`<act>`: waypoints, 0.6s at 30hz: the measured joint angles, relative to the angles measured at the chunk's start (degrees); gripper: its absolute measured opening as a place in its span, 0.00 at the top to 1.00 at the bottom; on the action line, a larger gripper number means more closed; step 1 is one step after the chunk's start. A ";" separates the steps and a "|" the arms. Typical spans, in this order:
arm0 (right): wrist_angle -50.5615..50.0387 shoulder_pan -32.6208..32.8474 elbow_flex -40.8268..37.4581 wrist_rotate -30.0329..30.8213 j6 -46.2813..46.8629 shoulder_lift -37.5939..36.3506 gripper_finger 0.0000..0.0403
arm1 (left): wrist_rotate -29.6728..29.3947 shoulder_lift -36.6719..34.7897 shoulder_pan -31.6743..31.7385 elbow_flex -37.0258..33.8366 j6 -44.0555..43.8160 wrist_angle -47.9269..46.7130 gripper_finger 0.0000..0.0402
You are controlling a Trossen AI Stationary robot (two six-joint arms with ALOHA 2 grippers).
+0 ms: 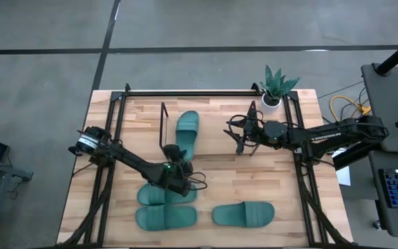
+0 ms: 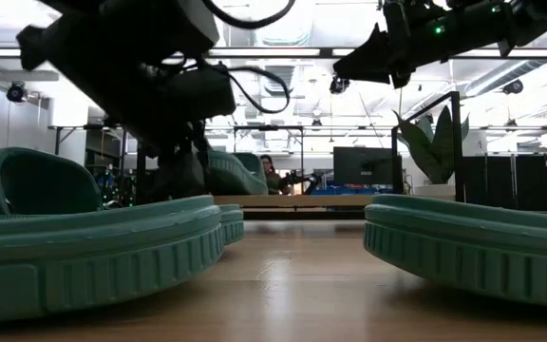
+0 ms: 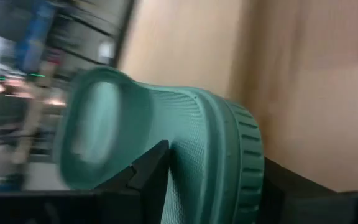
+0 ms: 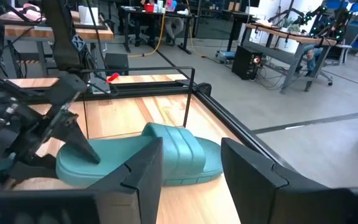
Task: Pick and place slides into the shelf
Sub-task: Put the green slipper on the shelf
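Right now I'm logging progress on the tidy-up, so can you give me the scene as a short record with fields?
slides in the shelf: one, lying in the black wire shelf
slides on the table: three, near the front edge; one lies apart to the right
left gripper: down at the slide in the shelf, fingers either side of its sole
right gripper: open, empty, above the table beside the shelf
other: potted plant at back
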 joint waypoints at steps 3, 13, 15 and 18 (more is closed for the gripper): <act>-0.12 -0.02 -0.02 0.00 0.02 -0.01 0.61 | 4.00 -1.83 0.36 0.04 -2.76 -2.29 0.63; -0.36 -0.02 -0.02 0.00 -0.24 -0.01 0.63 | 13.70 -8.09 0.38 0.02 -5.42 -8.45 0.63; -0.36 0.00 -0.02 0.00 -0.26 -0.01 0.63 | 15.79 -9.68 0.38 0.02 -5.09 -8.43 0.63; -0.38 -0.02 0.00 0.00 -0.26 -0.01 0.63 | 18.84 -11.27 0.38 0.02 -4.45 -8.38 0.63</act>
